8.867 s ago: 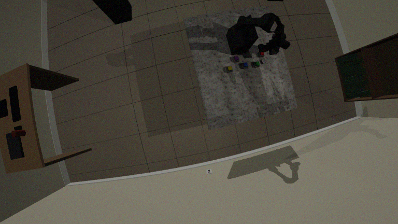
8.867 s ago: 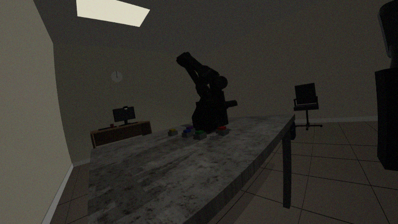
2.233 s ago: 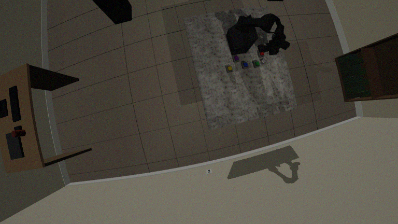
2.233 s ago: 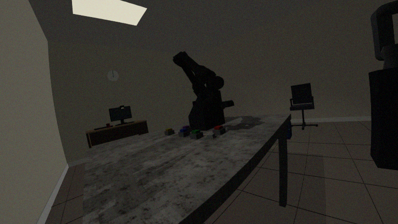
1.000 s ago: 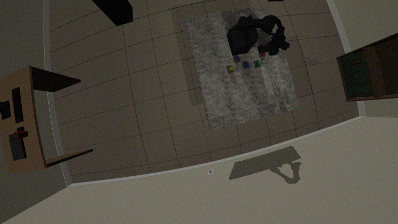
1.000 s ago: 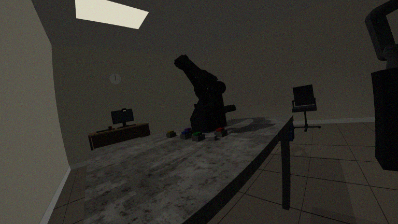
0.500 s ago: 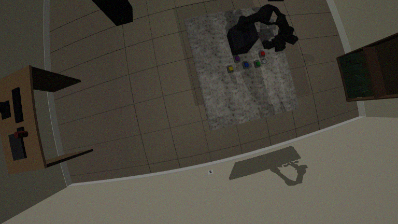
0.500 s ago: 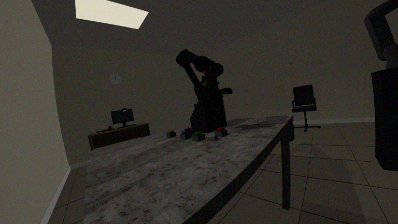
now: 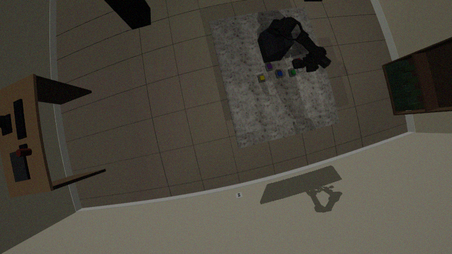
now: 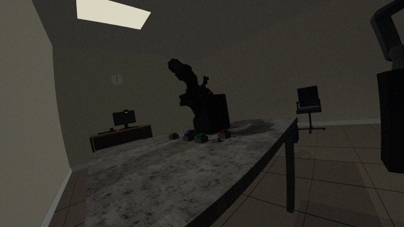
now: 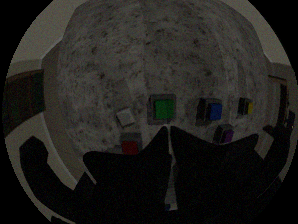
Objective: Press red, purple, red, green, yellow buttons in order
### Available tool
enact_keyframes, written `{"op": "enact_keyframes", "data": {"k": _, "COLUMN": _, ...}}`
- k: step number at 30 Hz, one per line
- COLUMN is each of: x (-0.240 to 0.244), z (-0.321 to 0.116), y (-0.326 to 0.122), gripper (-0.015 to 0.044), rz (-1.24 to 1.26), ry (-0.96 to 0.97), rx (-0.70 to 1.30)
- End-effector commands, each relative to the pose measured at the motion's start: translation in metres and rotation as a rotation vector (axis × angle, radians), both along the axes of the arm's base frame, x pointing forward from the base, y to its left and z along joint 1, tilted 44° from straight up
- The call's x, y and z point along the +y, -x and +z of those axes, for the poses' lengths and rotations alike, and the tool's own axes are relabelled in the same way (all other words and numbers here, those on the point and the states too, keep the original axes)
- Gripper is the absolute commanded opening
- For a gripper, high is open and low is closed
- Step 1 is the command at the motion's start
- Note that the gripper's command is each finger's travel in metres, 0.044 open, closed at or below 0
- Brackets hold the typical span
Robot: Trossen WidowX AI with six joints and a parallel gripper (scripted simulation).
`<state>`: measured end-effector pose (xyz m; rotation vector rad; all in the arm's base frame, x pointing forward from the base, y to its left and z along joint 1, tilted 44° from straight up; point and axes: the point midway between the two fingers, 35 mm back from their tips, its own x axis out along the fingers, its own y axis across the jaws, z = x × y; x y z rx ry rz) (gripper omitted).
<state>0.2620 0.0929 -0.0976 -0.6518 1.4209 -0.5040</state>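
We see the dark parallel-jaw gripper [image 11: 169, 137] clenched on nothing, hanging over the mottled grey stone-look table [image 10: 158, 180]. In the wrist view its tips sit just below the square green button [image 11: 161, 108] — the square red button [image 11: 131, 147] lies to their left, beside a small pale grey block [image 11: 124, 117]. The blue button [image 11: 213, 110], yellow button [image 11: 245, 106] and purple button [image 11: 226, 135] lie to the right.

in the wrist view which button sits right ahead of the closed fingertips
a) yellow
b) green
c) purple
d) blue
b: the green button lies just beyond the tips of the shut gripper, while the blue button, yellow button and purple button sit off to the right of it.
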Motion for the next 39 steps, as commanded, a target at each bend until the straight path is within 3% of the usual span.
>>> {"op": "enact_keyframes", "data": {"k": 1, "x": -0.033, "z": -0.028, "y": -0.004, "gripper": 0.002, "rz": -0.008, "ry": 0.014, "rx": 0.008}}
{"op": "enact_keyframes", "data": {"k": 39, "x": -0.067, "z": -0.062, "y": -0.007, "gripper": 0.002, "rz": -0.009, "ry": 0.018, "rx": 0.008}}
